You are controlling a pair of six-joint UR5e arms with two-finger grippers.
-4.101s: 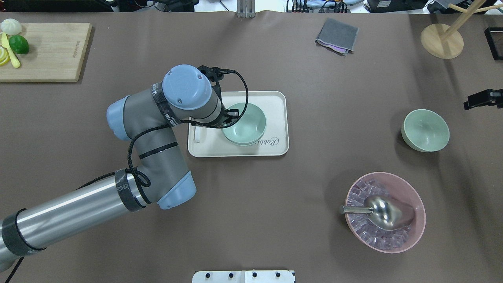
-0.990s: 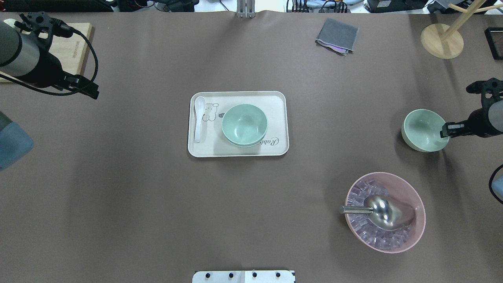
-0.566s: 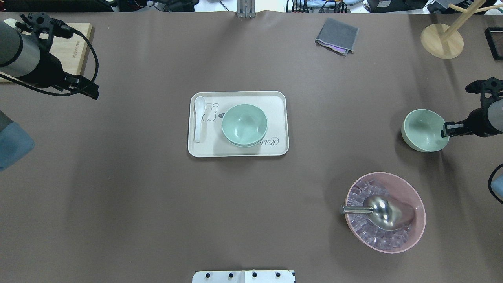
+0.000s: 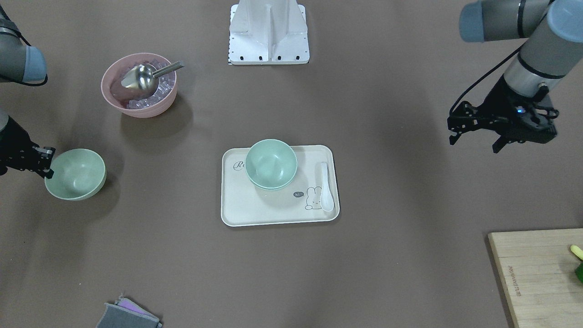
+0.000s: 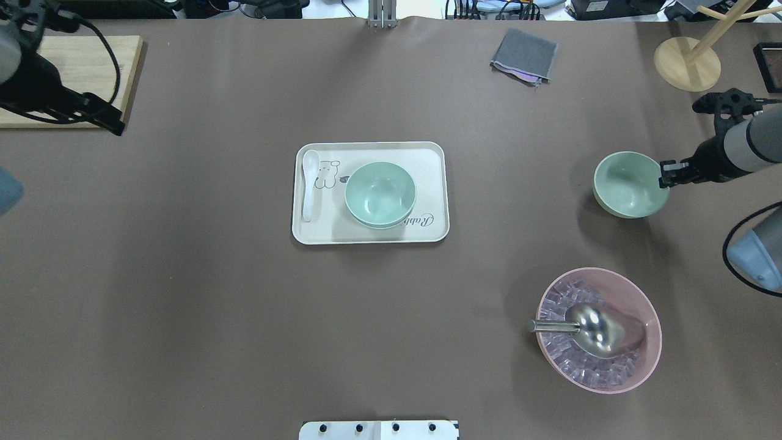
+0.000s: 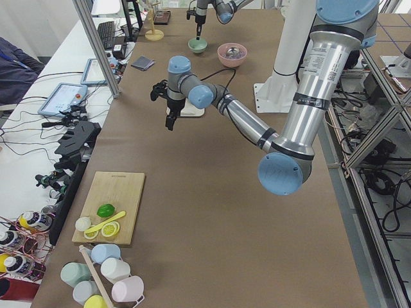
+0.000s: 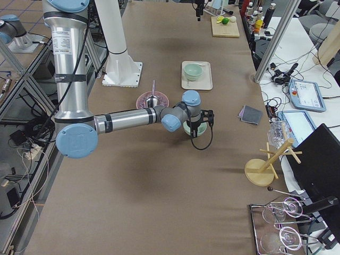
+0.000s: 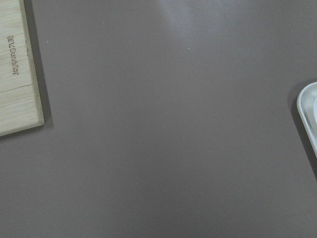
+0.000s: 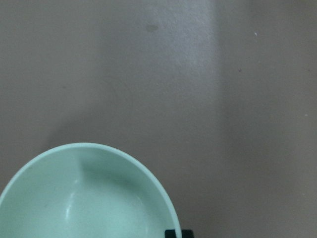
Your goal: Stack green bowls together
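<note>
Two pale green bowls [image 5: 380,194] sit nested one inside the other on a cream tray [image 5: 431,165] at mid-table; they also show in the front view [image 4: 271,163]. A third green bowl [image 5: 629,184] is at the right, raised off the table. My right gripper [image 5: 663,176] is shut on its right rim; in the front view the gripper [image 4: 47,165] grips the bowl [image 4: 77,175] at its left rim. The right wrist view shows the bowl [image 9: 84,198] at the bottom. My left gripper [image 4: 473,139] is open and empty, high over the table's far left.
A white spoon [image 5: 310,183] lies on the tray's left side. A pink bowl [image 5: 655,342] with ice and a metal scoop [image 5: 595,327] stands front right. A cutting board [image 5: 79,79], a grey cloth [image 5: 525,55] and a wooden stand [image 5: 687,64] are at the back.
The right gripper has carried the third green bowl to the left and farther back. The left arm has drawn back from the tray to the far left.
</note>
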